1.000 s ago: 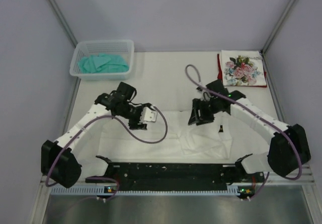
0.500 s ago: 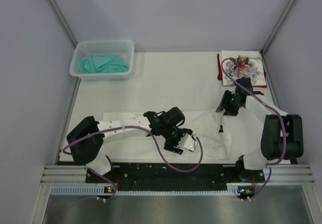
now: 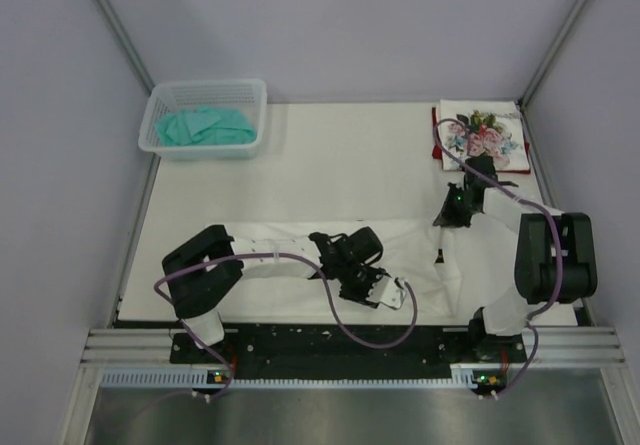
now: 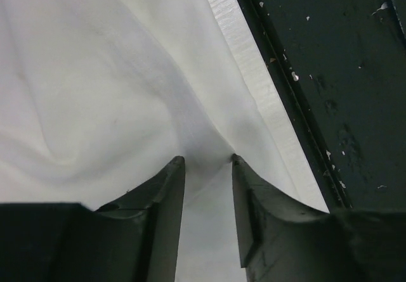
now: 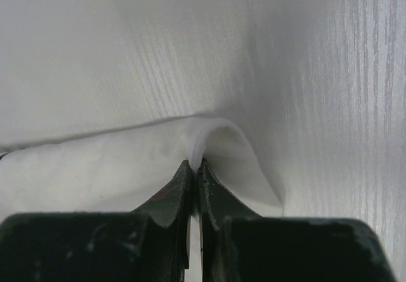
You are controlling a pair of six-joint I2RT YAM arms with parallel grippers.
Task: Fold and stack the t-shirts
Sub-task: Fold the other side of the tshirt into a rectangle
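A large white t-shirt lies spread across the near middle of the table; its print is hidden. My left gripper is at the shirt's near edge. In the left wrist view the gripper has its jaws narrowly apart, with white cloth lying in a loose fold between the tips. My right gripper is at the shirt's far right corner. In the right wrist view it is shut on a raised fold of white cloth. A folded rose-print shirt lies on a dark red one at the back right.
A pale mesh basket holding teal cloth stands at the back left. A black rail runs along the table's near edge, close to my left gripper; it also shows in the left wrist view. Grey walls enclose the table.
My left gripper swept from the shirt's far edge at centre-left to its near edge at centre-right. My right gripper moved right and back, then shut on the cloth. The shirt is about as wide as before.
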